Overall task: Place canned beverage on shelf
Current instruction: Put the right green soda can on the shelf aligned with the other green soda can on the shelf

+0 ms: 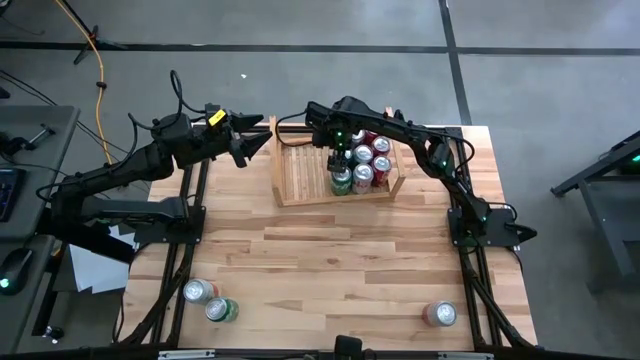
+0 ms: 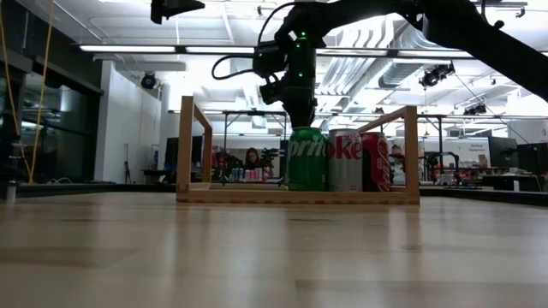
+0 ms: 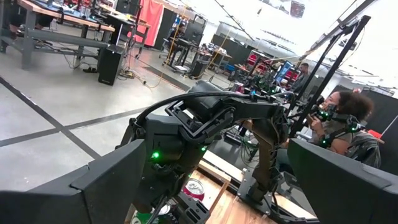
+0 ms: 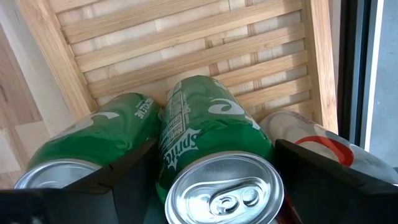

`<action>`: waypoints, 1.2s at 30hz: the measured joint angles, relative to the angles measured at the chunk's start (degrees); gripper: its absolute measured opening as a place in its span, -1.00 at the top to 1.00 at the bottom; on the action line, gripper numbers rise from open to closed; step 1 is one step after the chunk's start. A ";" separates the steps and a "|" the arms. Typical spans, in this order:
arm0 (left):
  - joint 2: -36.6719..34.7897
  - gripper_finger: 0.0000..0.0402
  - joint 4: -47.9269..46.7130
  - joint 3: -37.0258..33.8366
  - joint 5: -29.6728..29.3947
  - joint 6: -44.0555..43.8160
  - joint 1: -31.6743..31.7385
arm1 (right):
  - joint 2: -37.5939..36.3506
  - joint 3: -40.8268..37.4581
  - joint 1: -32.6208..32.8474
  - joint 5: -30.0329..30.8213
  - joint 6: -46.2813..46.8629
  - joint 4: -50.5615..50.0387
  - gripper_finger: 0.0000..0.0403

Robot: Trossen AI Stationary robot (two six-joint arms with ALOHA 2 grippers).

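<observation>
The right gripper (image 1: 340, 160) is hovering over the shelf (image 1: 300, 175), its fingers straddling an upright green can (image 4: 214, 162) standing on the slats directly below; jaws partly spread, grip uncertain; the left gripper (image 1: 262, 138) is waiting wide open beside the shelf

Your right gripper (image 1: 341, 160) hangs over the green cans (image 1: 342, 180) clustered with red and silver cans (image 1: 371, 158) in the wooden shelf (image 1: 300, 170); your left gripper (image 1: 250, 140) waits beside it. Three cans (image 1: 210, 300) stand near the table's front edge (image 1: 330, 335).
</observation>
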 joint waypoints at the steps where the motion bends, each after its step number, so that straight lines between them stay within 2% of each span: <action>1: 0.00 -0.91 0.00 0.00 0.00 0.00 0.01 | 0.00 0.00 0.00 0.00 0.00 0.00 -0.48; 21: 0.00 -0.91 -0.01 -0.01 0.02 0.01 0.00 | 0.00 0.00 0.00 1.42 0.42 0.09 -0.49; 32: 0.00 -0.91 -0.02 -0.02 0.02 0.02 0.01 | -0.11 0.00 -0.04 2.83 0.19 -1.46 -0.85; 36: 0.00 -0.91 -0.02 -0.02 0.03 0.02 0.00 | -0.11 0.00 -0.04 3.03 0.13 -1.36 -0.91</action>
